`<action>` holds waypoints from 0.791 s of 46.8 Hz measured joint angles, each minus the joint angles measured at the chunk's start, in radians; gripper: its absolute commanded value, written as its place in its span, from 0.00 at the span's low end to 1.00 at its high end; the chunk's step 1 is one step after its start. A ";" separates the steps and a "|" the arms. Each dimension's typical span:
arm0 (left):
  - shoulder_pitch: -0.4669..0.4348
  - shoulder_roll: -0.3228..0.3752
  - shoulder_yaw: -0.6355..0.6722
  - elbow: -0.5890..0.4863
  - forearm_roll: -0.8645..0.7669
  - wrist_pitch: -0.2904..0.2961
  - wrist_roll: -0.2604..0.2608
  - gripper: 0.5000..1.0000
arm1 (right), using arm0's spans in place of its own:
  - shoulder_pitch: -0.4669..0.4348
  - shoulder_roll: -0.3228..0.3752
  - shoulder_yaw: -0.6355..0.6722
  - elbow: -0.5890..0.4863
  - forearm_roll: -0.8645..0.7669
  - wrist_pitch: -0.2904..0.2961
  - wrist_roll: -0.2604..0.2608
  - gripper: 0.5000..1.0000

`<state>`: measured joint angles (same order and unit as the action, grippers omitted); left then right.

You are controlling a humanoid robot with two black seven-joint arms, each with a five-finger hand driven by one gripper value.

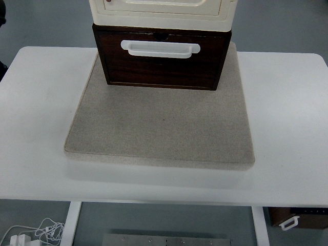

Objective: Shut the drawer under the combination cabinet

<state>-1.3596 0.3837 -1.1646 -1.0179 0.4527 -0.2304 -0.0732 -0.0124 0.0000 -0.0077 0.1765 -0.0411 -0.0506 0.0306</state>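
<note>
The combination cabinet stands at the back middle of the table on a grey mat [159,128]. Its cream upper part [161,10] sits on a dark brown drawer [161,64] with a white handle [160,48]. The drawer front stands about flush with the cream part above it. A small dark sliver of the left arm [2,13] shows at the picture's upper left edge; its hand is out of view. The right arm is out of view.
The white table [287,102] extends to both sides of the mat and in front of it. Below the table's near edge are a white table leg [69,223], cables [31,233] on the floor at the left, and a dark box [300,218] at the right.
</note>
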 measured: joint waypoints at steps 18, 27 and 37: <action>0.004 0.038 -0.081 0.192 -0.004 0.279 0.004 0.99 | 0.001 0.000 0.000 0.000 0.000 0.000 0.000 0.90; -0.006 0.039 -0.067 0.401 -0.006 0.359 0.020 0.99 | 0.001 0.000 0.002 0.000 -0.001 0.000 0.000 0.90; 0.000 0.037 -0.060 0.558 -0.081 0.379 0.101 0.99 | -0.001 0.000 0.004 0.000 0.001 0.004 0.000 0.90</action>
<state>-1.3596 0.4204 -1.2246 -0.4601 0.3719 0.1488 0.0279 -0.0139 0.0000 -0.0033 0.1764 -0.0404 -0.0462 0.0307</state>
